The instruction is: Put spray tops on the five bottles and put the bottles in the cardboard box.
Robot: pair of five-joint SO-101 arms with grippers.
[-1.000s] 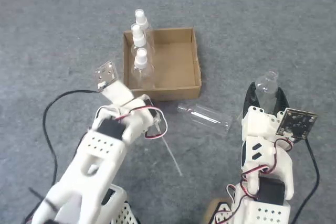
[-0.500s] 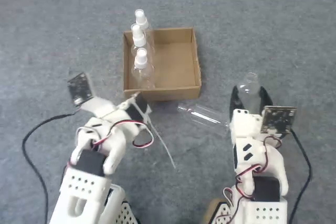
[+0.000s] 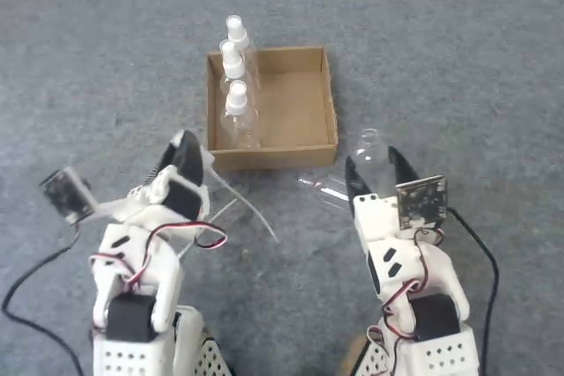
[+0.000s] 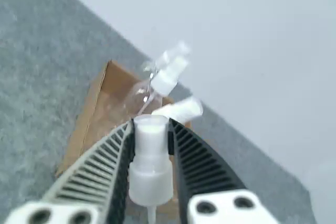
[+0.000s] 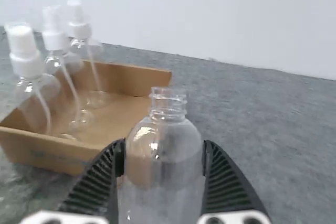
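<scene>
Clear plastic bottle [image 5: 164, 129] (threaded neck) sits in right hand [image 5: 163, 149]

Three capped bottles [image 3: 236, 107] stand in a row inside the cardboard box [image 3: 273, 158], along its left wall, one behind another. A fourth bottle [image 3: 326, 188] lies on the table [image 3: 458, 68] just before the box's front right corner. The left gripper [image 4: 151, 125], clasping a spray top [image 4: 151, 166], is before the front left corner; the right gripper [image 3: 376, 165], clasping an upright open bottle [image 3: 370, 149], is just right of the fourth bottle.
</scene>
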